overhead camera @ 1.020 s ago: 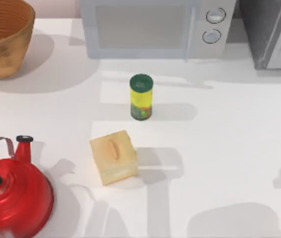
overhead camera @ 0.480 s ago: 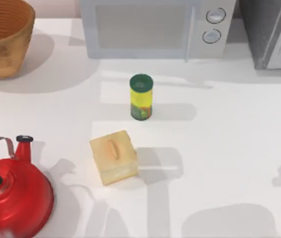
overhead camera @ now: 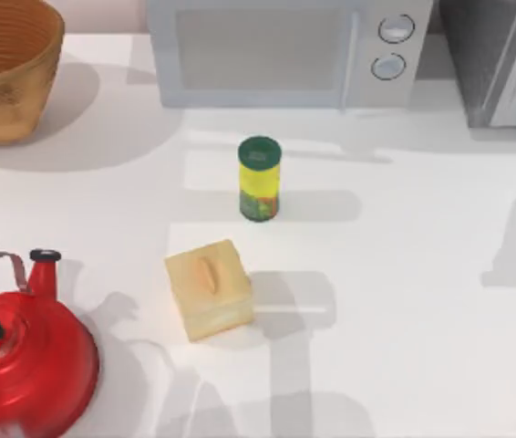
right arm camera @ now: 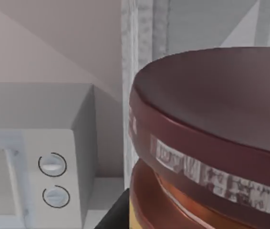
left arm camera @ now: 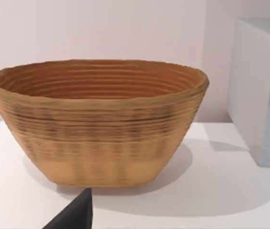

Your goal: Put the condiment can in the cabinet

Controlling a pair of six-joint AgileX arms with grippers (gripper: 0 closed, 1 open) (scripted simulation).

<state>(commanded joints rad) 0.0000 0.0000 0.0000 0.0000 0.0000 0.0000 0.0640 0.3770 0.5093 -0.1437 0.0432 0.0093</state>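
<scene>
White table [overhead camera: 404, 301] carries most of the clutter in the top view. A slim yellow can with a green lid [overhead camera: 259, 178] stands upright near the middle, well in front of the light grey microwave [overhead camera: 276, 50] at the back edge. Nearer to us, a pale wooden box with a slot in its top [overhead camera: 209, 288] sits slightly turned, apart from the slim can. A red kettle [overhead camera: 30, 360] with a black handle fills the near left corner, and a woven basket [overhead camera: 3, 68] stands in the far left corner. The cabinet [overhead camera: 500, 59], dark grey with a lighter framed door panel, occupies the far right corner just beside the microwave. The table between the slim can and the cabinet is bare, crossed by soft shadows.

From the left wrist we look at the basket [left arm camera: 99, 121] with the microwave's side [left arm camera: 264, 90] next to it; a dark wedge [left arm camera: 75, 215] sits at the picture's edge, and we cannot tell the left gripper's state.

From the right wrist the condiment can [right arm camera: 211, 143] looms very close, tilted in the picture. Its lid is dark maroon and glossy, a pale printed band runs around the lid's rim, and orange shows below. Behind it rises the cabinet [right arm camera: 144, 43], with the microwave [right arm camera: 35, 162] and its two round knobs beside that. We cannot tell whether the right gripper is closed on the can
</scene>
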